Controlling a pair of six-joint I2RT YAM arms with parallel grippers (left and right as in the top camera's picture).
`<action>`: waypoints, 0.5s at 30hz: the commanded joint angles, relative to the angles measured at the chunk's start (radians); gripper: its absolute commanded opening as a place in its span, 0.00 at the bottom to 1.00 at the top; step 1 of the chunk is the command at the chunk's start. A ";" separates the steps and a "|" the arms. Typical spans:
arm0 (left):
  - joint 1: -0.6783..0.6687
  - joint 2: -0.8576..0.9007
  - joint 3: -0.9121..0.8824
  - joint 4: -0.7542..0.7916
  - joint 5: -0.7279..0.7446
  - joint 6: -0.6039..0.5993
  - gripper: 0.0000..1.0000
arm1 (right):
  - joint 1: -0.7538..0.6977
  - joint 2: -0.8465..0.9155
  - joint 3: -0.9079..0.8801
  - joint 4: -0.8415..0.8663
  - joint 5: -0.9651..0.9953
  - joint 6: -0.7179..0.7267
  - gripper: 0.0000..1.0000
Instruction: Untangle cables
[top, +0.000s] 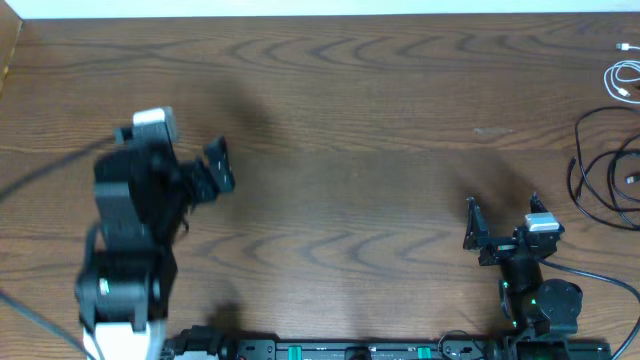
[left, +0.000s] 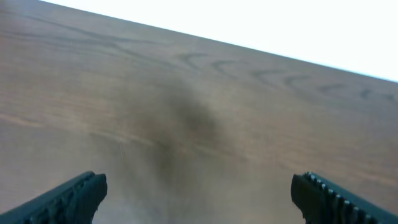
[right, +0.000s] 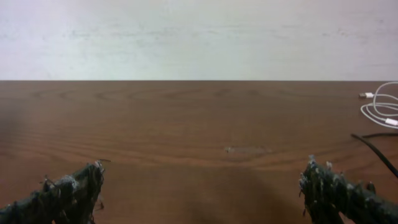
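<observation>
A white cable (top: 622, 78) lies looped at the far right edge of the table; it also shows in the right wrist view (right: 379, 107). Black cables (top: 605, 170) lie looped below it at the right edge, partly cut off by the frame; one black strand shows in the right wrist view (right: 375, 151). My right gripper (top: 502, 222) is open and empty at the front right, left of the black cables; its fingertips show in the right wrist view (right: 202, 186). My left gripper (top: 218, 168) is open and empty at the left, far from the cables, blurred; its wrist view (left: 199, 193) shows only bare wood and the white wall.
The wooden table (top: 340, 120) runs to a white wall at the back. A black rail with the arm bases (top: 340, 350) lies along the front edge. A thick black cord (top: 40, 170) trails off the left arm.
</observation>
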 joint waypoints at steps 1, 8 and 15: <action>0.003 -0.213 -0.260 0.208 -0.046 0.069 1.00 | -0.008 -0.006 -0.003 -0.002 -0.006 0.009 0.99; 0.003 -0.455 -0.581 0.569 -0.027 0.068 1.00 | -0.008 -0.006 -0.003 -0.002 -0.006 0.009 0.99; 0.003 -0.649 -0.809 0.695 -0.029 0.080 1.00 | -0.008 -0.006 -0.003 -0.002 -0.006 0.009 0.99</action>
